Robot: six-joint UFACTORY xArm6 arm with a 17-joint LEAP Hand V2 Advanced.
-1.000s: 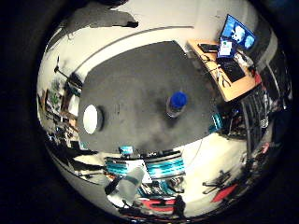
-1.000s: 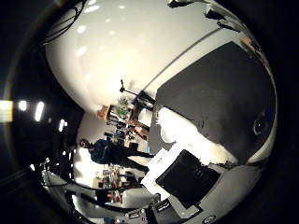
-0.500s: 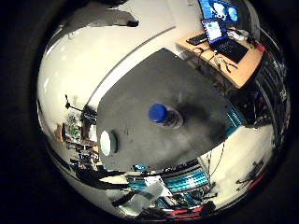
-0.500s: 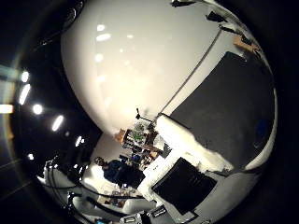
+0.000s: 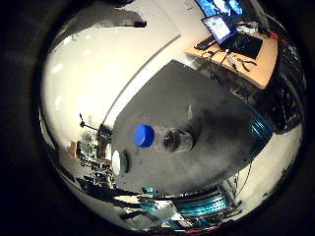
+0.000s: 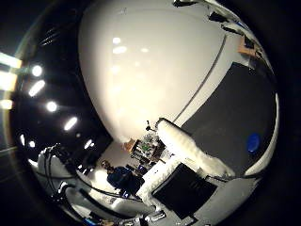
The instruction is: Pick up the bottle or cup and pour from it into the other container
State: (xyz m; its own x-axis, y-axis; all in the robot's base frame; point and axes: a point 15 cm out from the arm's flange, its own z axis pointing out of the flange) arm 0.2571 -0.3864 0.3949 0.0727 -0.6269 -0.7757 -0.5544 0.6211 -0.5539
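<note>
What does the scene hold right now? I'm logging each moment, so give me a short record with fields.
surface: dark grey table
pouring vessel: clear bottle with a blue cap, standing upright near the table's middle
receiving container: white cup, near the table's edge, apart from the bottle
hand: white finger shows in the thumb side view, holding nothing
contact: none with bottle or cup
task stage: bottle not yet grasped

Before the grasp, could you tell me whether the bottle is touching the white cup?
Apart. The little finger side view shows bare dark table between the bottle and the white cup.
</note>
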